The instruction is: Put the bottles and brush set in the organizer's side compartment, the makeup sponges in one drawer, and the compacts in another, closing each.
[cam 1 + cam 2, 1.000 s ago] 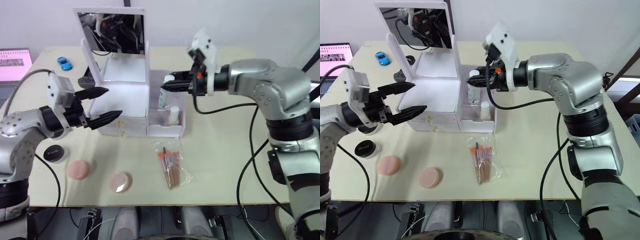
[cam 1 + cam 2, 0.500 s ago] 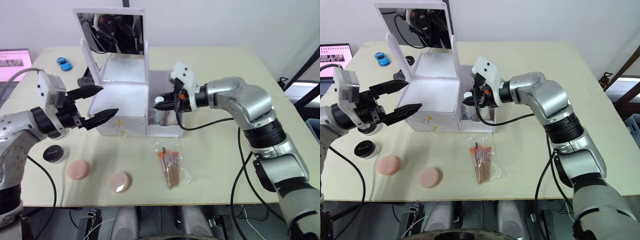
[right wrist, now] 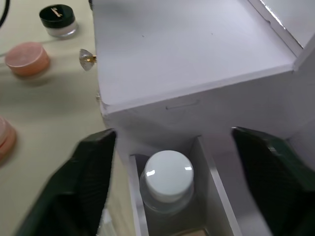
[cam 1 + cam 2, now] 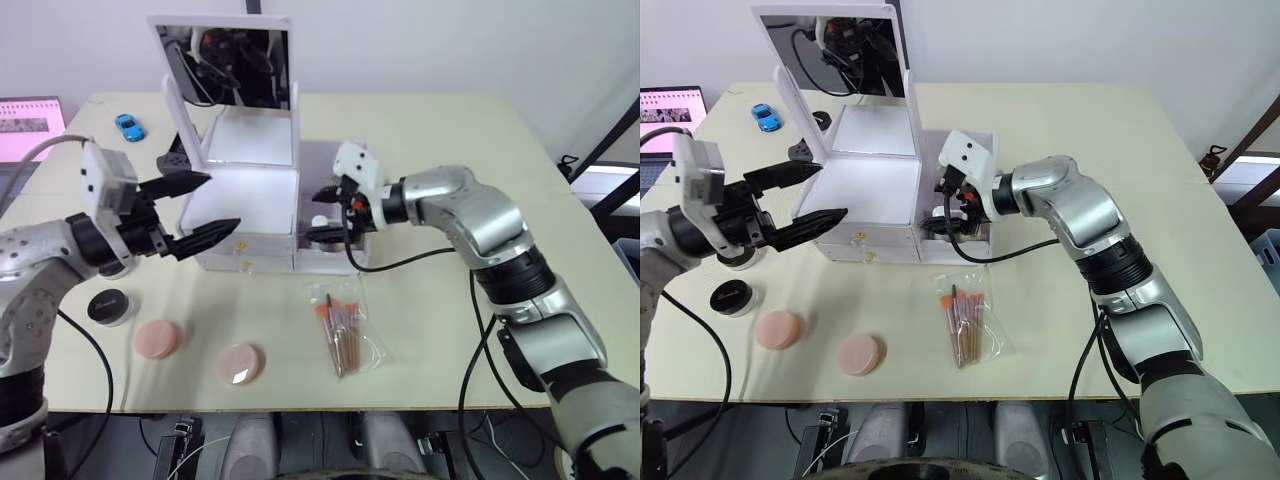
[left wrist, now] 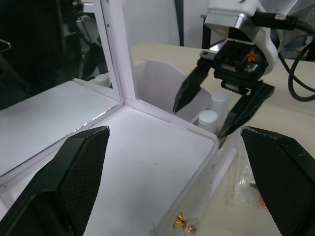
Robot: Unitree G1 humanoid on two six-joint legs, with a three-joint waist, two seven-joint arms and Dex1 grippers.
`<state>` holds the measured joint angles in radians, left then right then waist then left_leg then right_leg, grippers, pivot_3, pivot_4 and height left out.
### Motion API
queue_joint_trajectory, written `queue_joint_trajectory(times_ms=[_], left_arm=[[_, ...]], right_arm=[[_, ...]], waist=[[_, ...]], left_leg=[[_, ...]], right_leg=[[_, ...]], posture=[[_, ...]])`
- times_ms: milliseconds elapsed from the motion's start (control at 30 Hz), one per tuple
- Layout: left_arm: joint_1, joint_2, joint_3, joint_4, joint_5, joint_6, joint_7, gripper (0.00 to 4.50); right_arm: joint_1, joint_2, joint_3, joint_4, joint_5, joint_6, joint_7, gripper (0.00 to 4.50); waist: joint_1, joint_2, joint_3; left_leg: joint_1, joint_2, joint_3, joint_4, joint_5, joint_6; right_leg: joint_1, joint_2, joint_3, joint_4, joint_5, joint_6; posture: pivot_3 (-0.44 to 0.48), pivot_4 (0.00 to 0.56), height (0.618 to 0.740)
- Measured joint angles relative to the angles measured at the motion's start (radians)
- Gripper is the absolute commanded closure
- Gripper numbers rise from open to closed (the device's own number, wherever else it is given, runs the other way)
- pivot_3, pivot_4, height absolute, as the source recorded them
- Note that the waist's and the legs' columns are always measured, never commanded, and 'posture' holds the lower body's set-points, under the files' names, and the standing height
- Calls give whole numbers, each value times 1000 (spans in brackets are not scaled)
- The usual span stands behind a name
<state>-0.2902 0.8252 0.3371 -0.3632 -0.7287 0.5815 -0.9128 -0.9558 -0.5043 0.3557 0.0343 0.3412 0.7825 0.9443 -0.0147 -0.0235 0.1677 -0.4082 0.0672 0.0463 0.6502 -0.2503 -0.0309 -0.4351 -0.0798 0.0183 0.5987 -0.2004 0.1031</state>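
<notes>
A pale tabletop (image 4: 460, 300) carries a white organizer (image 4: 245, 205) with its mirrored lid (image 4: 225, 60) raised upright at the back. The organizer's main box has a flat white top and small gold drawer knobs (image 5: 181, 221) on its front; its open side compartment (image 4: 335, 245) sits on the robot's right of the box.

The right tool (image 4: 937, 208) hovers over that side compartment, fingers spread wide and holding nothing, one finger above the other around the open slot. Two white-capped bottles (image 5: 212, 110) stand upright in the compartment between partitions; the right wrist view looks straight down on one round white cap (image 3: 167, 177) in a narrow slot hard against the box wall.

The left tool (image 4: 200, 210) hangs at the box's other front corner, fingers also wide apart and empty, its tips over the white top and well in front of the lid's hinge edge.

In front of the organizer, the brush set (image 4: 343, 330) lies flat in a clear bag, orange ferrules toward the organizer, apart from the side compartment's front wall. Farther toward the robot's left, two pink round compacts (image 4: 156, 340) lie near the front edge, well apart from the brushes, with a black-lidded jar (image 4: 106, 306) just beyond them.

A small blue toy car (image 4: 128, 126) and a laptop screen (image 4: 28, 118) sit at the far left. The right half of the tabletop lies open, crossed by the right arm's black cable.
</notes>
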Motion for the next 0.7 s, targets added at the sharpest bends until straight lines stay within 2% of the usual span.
queue_joint_trajectory(times_ms=[200,333,400,533,633,700], left_arm=[[-2,14,-9,16,1,1,-13,0],[-26,15,18,80,-10,-1,-8,0],[-4,45,48,123,-2,-15,-37,0],[70,105,151,303,37,-82,-107,0],[137,152,192,491,107,-181,-185,0],[128,170,204,618,135,-238,-216,0]], right_arm=[[2,-50,-124,-92,89,69,48,21],[11,-96,-329,-195,261,102,99,21],[17,-160,-424,-213,326,131,108,21],[166,-328,-551,-246,351,117,158,21],[328,-400,-637,-259,350,80,186,21],[439,-436,-704,-263,333,24,197,21]], waist=[[2,0,0],[2,0,0],[1,0,0],[-1,0,0],[-5,0,0],[-1,0,0]], left_leg=[[0,0,0,0,0,0],[0,0,0,0,0,0],[0,0,0,0,0,0],[1,0,1,-2,0,0],[1,0,1,-3,0,0],[1,1,1,-3,0,0]], right_leg=[[0,0,0,0,0,0],[1,0,0,-1,0,0],[1,0,0,-1,0,0],[0,0,0,-3,0,0],[-2,-1,0,-2,0,0],[-2,-1,0,-2,0,-1]], posture=[[0,150,723],[0,150,723],[0,150,723],[0,150,723],[0,150,723],[0,150,723]])
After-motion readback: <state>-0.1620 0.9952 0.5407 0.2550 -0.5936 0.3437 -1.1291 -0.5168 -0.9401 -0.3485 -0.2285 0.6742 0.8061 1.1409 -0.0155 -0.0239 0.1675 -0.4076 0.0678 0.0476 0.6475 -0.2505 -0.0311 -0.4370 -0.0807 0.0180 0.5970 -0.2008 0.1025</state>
